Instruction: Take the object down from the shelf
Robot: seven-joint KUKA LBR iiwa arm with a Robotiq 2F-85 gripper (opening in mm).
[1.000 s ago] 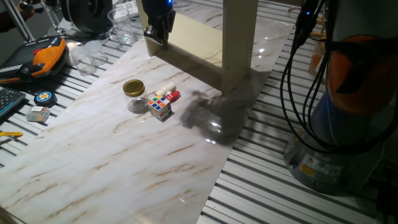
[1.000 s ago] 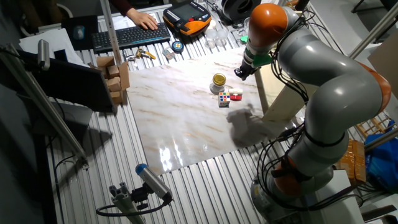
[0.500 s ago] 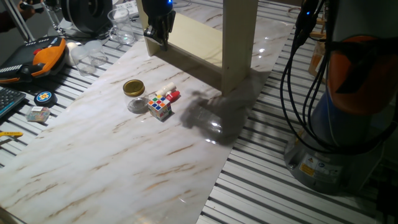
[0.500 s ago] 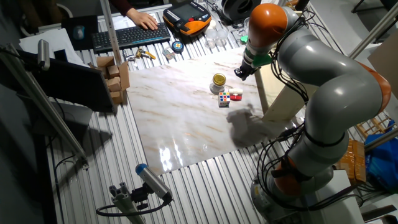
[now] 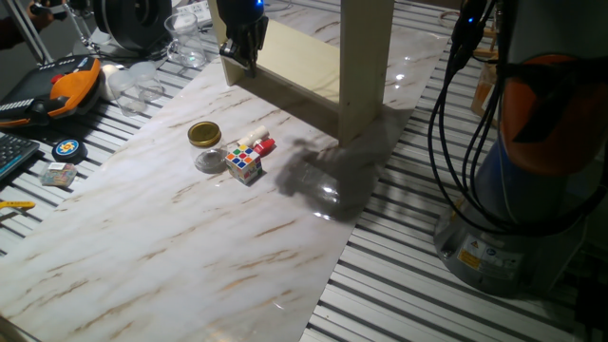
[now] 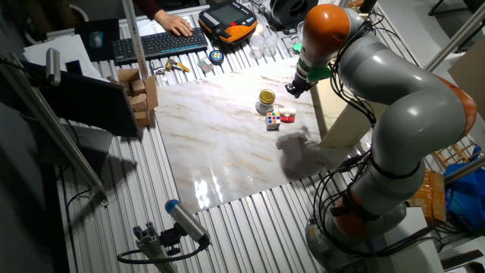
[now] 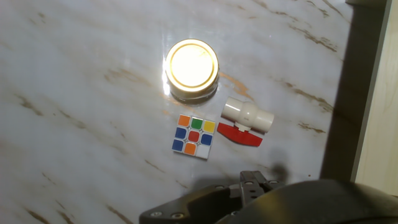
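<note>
The cream-coloured boxy wooden shelf stands on the marble-patterned tabletop, just beside the black two-finger gripper, which is shut and holds nothing. Below the gripper lie a gold-lidded glass jar, a multicoloured puzzle cube and a white plastic valve with red handle.

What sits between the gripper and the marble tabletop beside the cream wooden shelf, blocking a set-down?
Three things lie below the gripper, beside the cream wooden shelf: a gold-lidded glass jar, a multicoloured puzzle cube and a white valve with a red handle. No object on the shelf shows in any view.
</note>
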